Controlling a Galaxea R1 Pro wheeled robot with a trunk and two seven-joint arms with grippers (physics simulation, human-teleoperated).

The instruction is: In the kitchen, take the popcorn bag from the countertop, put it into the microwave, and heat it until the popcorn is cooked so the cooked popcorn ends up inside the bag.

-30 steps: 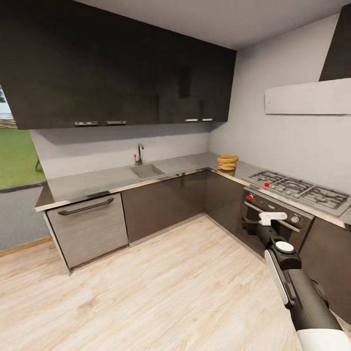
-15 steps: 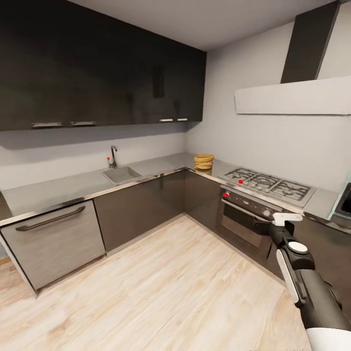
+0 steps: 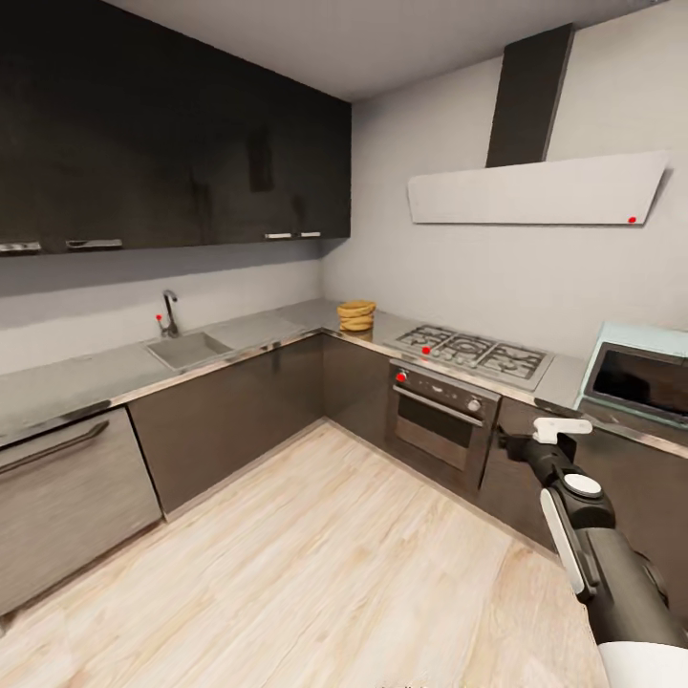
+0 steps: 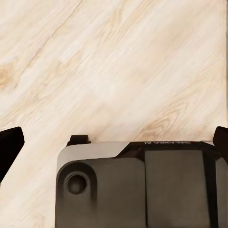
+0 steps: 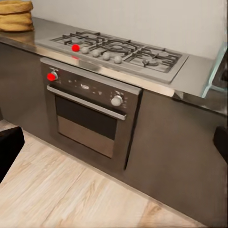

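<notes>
Where the two runs of countertop [image 3: 239, 333] meet in the corner of the kitchen, the popcorn bag [image 3: 356, 314] sits near the wall, a squat tan sack with a rolled rim; the right wrist view catches it too [image 5: 15, 14], at the far end of the steel top. Between the bag and the microwave [image 3: 638, 371] lies the gas hob [image 3: 475, 350], set into the worktop, with the black built-in oven [image 3: 440, 420] under it — its silver knobs and long handle face the room. The microwave stands on the counter beyond the hob, pale mint with a dark glass door, which looks closed. Above the hob hangs the slanted white hood [image 3: 535, 189]. On the other run a sink [image 3: 188, 349] with a tap is sunk into the steel, and dark wall cabinets [image 3: 172, 143] hang above.

Low in front of the cabinet fronts, the right gripper [image 3: 552, 429] is held well apart from bag and microwave; its fingers are parted wide, with nothing between them. In the left wrist view the left gripper's dark fingertips [image 4: 9, 147] stand wide apart over the pale wood floor [image 4: 114, 66] — nothing between them.
</notes>
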